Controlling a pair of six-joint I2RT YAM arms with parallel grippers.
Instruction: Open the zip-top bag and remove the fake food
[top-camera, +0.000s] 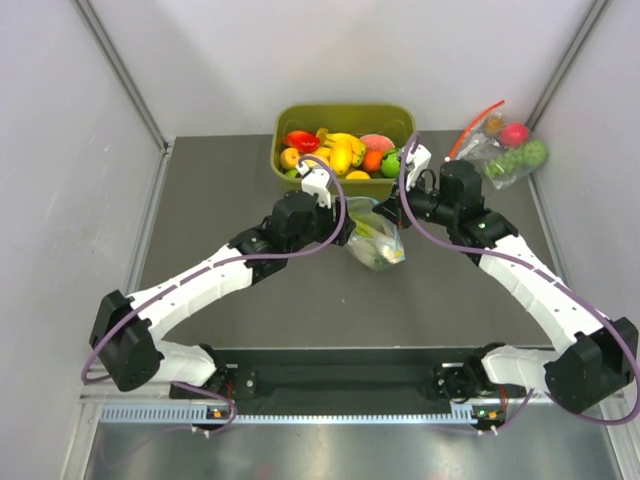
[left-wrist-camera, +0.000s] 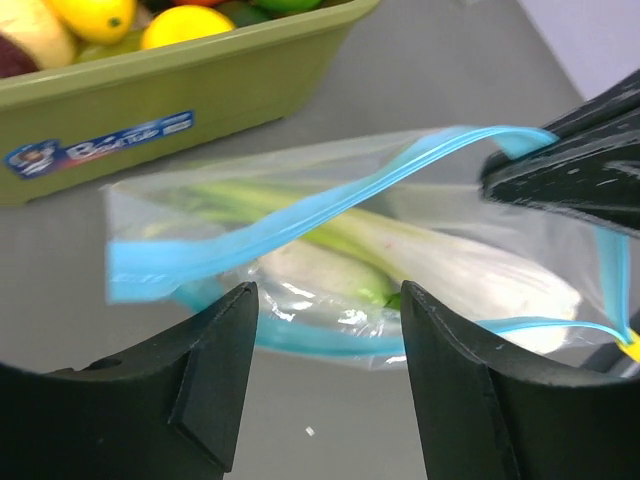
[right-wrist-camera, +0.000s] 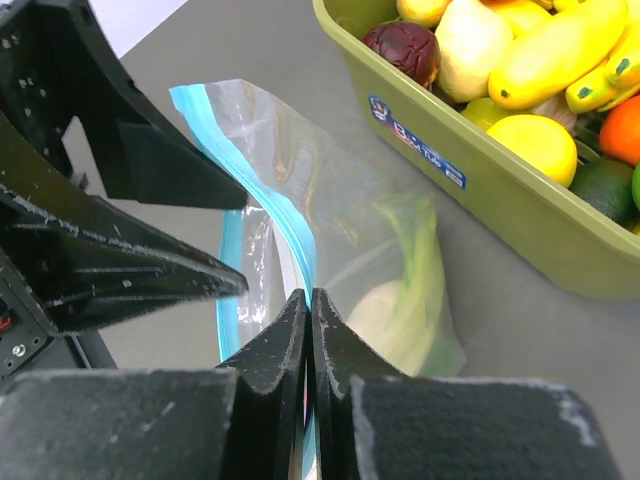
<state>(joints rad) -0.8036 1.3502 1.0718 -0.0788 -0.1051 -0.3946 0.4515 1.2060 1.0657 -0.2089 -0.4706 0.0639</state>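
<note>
The zip-top bag hangs between both grippers in front of the bin, its blue-green zip strip parted so the mouth gapes. Inside lies the fake food: a leek with green leaves and a stubby white radish. My right gripper is shut on one end of the zip strip, holding that lip up. My left gripper is open, and the bag's lower lip runs across the gap between its fingers without being pinched. In the right wrist view the leek and radish show through the plastic.
An olive-green bin of toy fruits stands just behind the bag. A second clear bag with a red zip strip lies at the back right. The dark table has grey walls on both sides.
</note>
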